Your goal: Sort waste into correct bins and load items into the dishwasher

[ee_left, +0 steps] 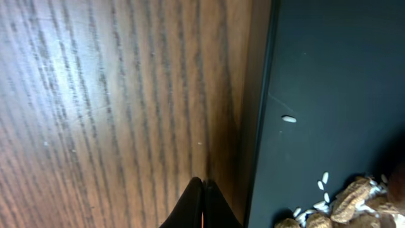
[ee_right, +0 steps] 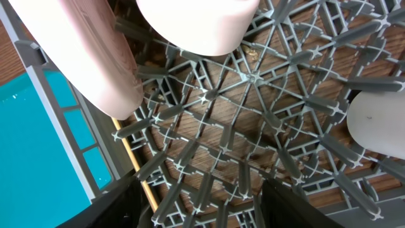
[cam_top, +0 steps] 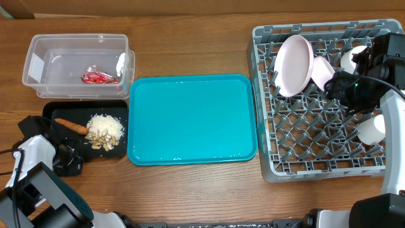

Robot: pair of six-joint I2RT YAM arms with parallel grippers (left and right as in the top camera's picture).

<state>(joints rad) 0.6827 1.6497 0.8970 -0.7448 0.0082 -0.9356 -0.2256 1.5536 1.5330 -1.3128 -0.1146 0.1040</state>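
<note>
Right wrist view: the right tool point(ee_right: 202, 212) hangs low over the grey dish rack point(cam_top: 316, 145). Its jaws stand fairly wide with nothing between them, only the peg grid beneath. Ahead of it and to its left leans the pinkish plate point(cam_top: 294, 63). The bowl point(cam_top: 321, 73) is straight ahead and a cup point(ee_right: 376, 120) is off to its right. A thin wooden stick, likely a chopstick point(ee_right: 134, 161), lies by the rack's edge near the tool's left finger.

Across the room, the left tool point(ee_left: 202, 206) is pinched closed and empty, its tip over the bare surface point(ee_left: 95, 114). The black tray point(ee_left: 329, 76) is just to its right, holding the carrot stick point(cam_top: 71, 126) and food scraps point(cam_top: 106, 132). Farther off, the clear tub point(cam_top: 63, 69) holds the red wrapper point(cam_top: 96, 78) and tissue point(cam_top: 121, 63). The teal tray point(cam_top: 193, 120) between the arms carries nothing.

The loading step looks to be in hand, and the task seems close to done. The next move calls for the left tool to move up and right toward the teal tray, while the right tool stays over the rack.
</note>
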